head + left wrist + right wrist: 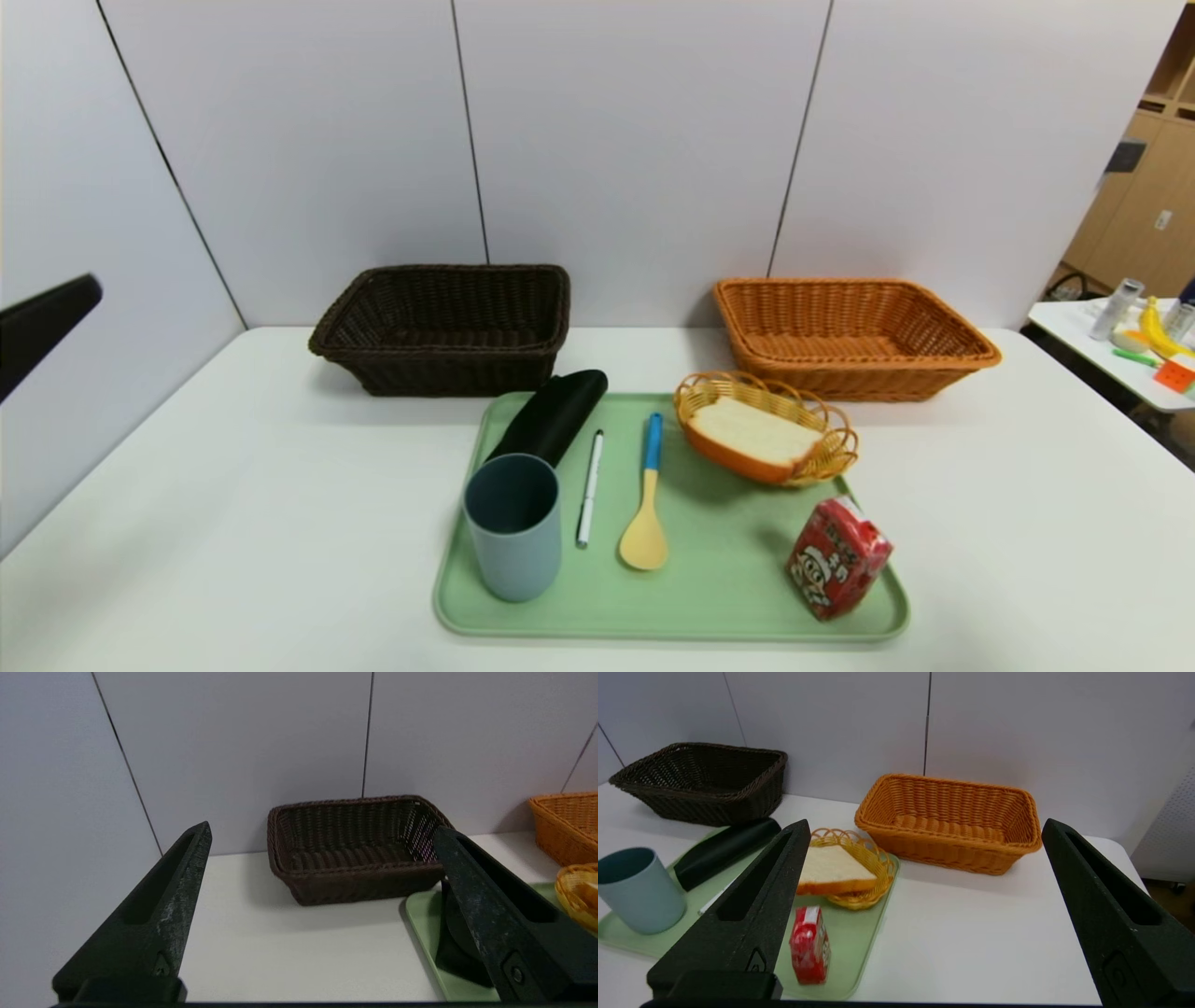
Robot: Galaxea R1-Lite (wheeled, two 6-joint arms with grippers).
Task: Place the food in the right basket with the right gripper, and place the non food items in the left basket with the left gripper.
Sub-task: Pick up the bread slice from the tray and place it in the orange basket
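On the green tray (709, 569) stand a grey-blue cup (513, 532), a black case (553, 415), a white pen (589, 485) and a yellow spoon with a blue handle (646, 523). A bread slice (752, 431) lies in a small yellow basket (826, 453), and a red drink carton (836, 558) stands at the tray's near right corner. The dark brown left basket (439, 369) and the orange right basket (840, 378) are both empty by the wall. My left gripper (322, 830) hangs open left of the tray. My right gripper (927, 826) hangs open right of the tray, out of the head view.
White table (233, 523) with bare surface on both sides of the tray. Grey wall panels close behind the baskets. A side table (1111, 359) with small objects stands at the far right.
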